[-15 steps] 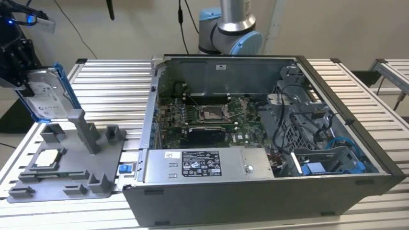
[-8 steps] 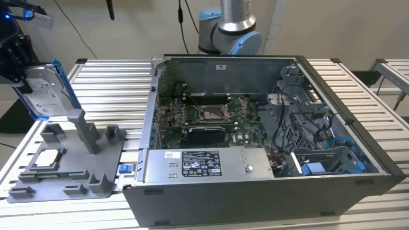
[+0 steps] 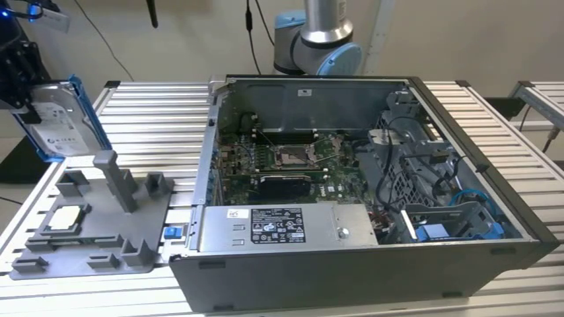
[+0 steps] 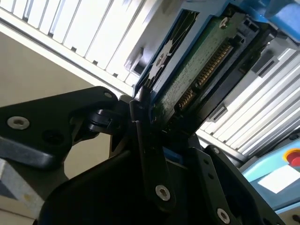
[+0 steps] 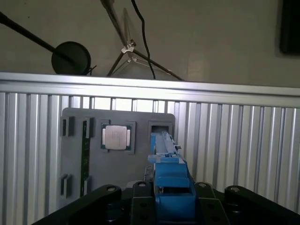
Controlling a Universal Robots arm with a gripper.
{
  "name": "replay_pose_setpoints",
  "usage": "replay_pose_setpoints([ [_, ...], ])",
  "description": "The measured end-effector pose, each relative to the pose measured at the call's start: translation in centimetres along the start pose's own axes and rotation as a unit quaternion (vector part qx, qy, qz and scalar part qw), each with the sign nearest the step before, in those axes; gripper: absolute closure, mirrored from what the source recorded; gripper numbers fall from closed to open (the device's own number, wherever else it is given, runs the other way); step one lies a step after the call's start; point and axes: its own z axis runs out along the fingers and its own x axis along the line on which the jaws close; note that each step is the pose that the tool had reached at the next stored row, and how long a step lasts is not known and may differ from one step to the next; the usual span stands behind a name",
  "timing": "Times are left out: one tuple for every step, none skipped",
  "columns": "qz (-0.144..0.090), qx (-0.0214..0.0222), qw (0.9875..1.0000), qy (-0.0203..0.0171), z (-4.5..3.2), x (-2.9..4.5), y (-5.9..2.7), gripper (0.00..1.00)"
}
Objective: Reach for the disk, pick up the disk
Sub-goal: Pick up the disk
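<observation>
The room has a plain beige wall (image 3: 176, 39) and a pale floor (image 5: 220, 42). On the floor stand a black round stand base (image 5: 70, 57) and some thin dark cables. The work surface is a long table of ribbed silver aluminium profiles (image 3: 150, 112).

A big dark grey computer case (image 3: 352, 277) lies open on the table and fills most of the exterior view's right. Inside it are a green motherboard (image 3: 282, 158) and a silver power supply box with a white label (image 3: 282, 228). Behind the case stands the silver and light blue robot arm (image 3: 317, 39).

At the exterior view's left a flat grey plastic fixture plate (image 3: 97, 231) lies on the table. It has an upright grey post (image 3: 115, 178) and holds a small square silver chip (image 3: 66, 218).

The silver-grey disk with a white label and bright blue frame (image 3: 57, 122) is in the air above the far end of this plate. It is nearly upright, a little tilted and, as far as the exterior view shows, apart from the plate. The second wrist view shows its green circuit board side (image 4: 197, 70), and the first wrist view its blue frame edge (image 5: 171, 183).

The black gripper (image 3: 26, 109) is closed on the disk — its fingers (image 4: 140, 117) clamp one end of it.
</observation>
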Motion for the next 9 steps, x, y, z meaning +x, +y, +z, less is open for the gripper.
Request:
replay_pose_setpoints([
  [0.000, 0.0000, 1.0000, 0.0000, -0.14, 0.00, 0.00, 1.00],
  [0.000, 0.0000, 1.0000, 0.0000, -0.27, 0.00, 0.01, 1.00],
  [-0.001, 0.0000, 1.0000, 0.0000, -0.41, -0.01, 0.01, 1.00],
  [-0.001, 0.0001, 1.0000, 0.0000, -0.56, -0.01, 0.02, 1.00],
  [-0.001, 0.0000, 1.0000, 0.0000, -0.71, -0.01, 0.02, 1.00],
  [-0.001, 0.0000, 1.0000, 0.0000, -0.85, -0.01, 0.02, 1.00],
  [-0.002, 0.0000, 1.0000, 0.0000, -1.02, -0.01, 0.03, 1.00],
  [-0.002, 0.0000, 1.0000, 0.0000, -1.17, -0.01, 0.03, 1.00],
  [-0.002, 0.0000, 1.0000, 0.0001, -1.37, -0.02, 0.04, 1.00],
])
